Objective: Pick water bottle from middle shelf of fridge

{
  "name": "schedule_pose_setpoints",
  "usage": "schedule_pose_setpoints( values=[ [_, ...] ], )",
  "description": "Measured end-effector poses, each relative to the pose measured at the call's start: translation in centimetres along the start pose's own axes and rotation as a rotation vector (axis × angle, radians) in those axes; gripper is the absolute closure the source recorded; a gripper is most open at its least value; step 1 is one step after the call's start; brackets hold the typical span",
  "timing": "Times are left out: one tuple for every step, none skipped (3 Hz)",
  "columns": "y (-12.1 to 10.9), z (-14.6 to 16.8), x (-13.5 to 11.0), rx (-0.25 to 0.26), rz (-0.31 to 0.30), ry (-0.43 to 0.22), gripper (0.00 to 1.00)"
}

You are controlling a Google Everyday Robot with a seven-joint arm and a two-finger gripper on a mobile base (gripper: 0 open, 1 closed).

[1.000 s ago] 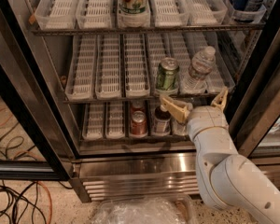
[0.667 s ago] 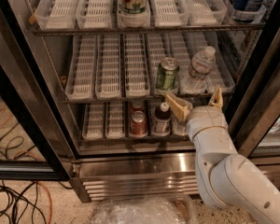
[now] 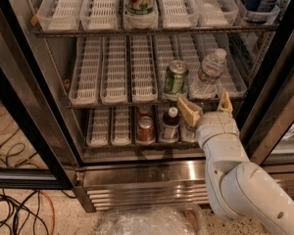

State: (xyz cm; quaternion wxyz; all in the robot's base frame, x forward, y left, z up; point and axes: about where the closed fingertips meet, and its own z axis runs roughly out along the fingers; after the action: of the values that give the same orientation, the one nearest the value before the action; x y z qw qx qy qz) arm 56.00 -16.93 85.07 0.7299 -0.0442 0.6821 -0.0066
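Note:
The water bottle [image 3: 207, 74], clear and ribbed with a white cap, stands near the front of the middle shelf [image 3: 112, 72] of the fridge [image 3: 137, 177], in a lane toward the right. A green soda can [image 3: 176, 79] stands just to its left. My gripper [image 3: 206, 107] is open, its tan fingers [image 3: 188, 111] spread just below and in front of the bottle at the shelf's front edge, not touching it. My white arm [image 3: 235, 180] rises from the lower right.
The lower shelf holds a red can [image 3: 145, 129] and a dark-liquid bottle with a white cap [image 3: 170, 123]. The top shelf holds a can [image 3: 139, 1]. A black door frame [image 3: 24, 106] stands at the left. Cables [image 3: 14, 204] lie on the floor, and clear plastic [image 3: 147, 222] lies below.
My gripper has barely moved and is still near the front of the middle shelf, just under the water bottle. The bottle and can have not moved.

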Motion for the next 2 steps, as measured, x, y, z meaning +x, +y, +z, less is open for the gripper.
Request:
schedule_pose_setpoints(
  values=[
    [-0.34,0.86,-0.53,0.013,0.000,-0.011,0.29],
    [-0.36,1.79,-0.83,0.013,-0.002,-0.014,0.28]
  ],
)
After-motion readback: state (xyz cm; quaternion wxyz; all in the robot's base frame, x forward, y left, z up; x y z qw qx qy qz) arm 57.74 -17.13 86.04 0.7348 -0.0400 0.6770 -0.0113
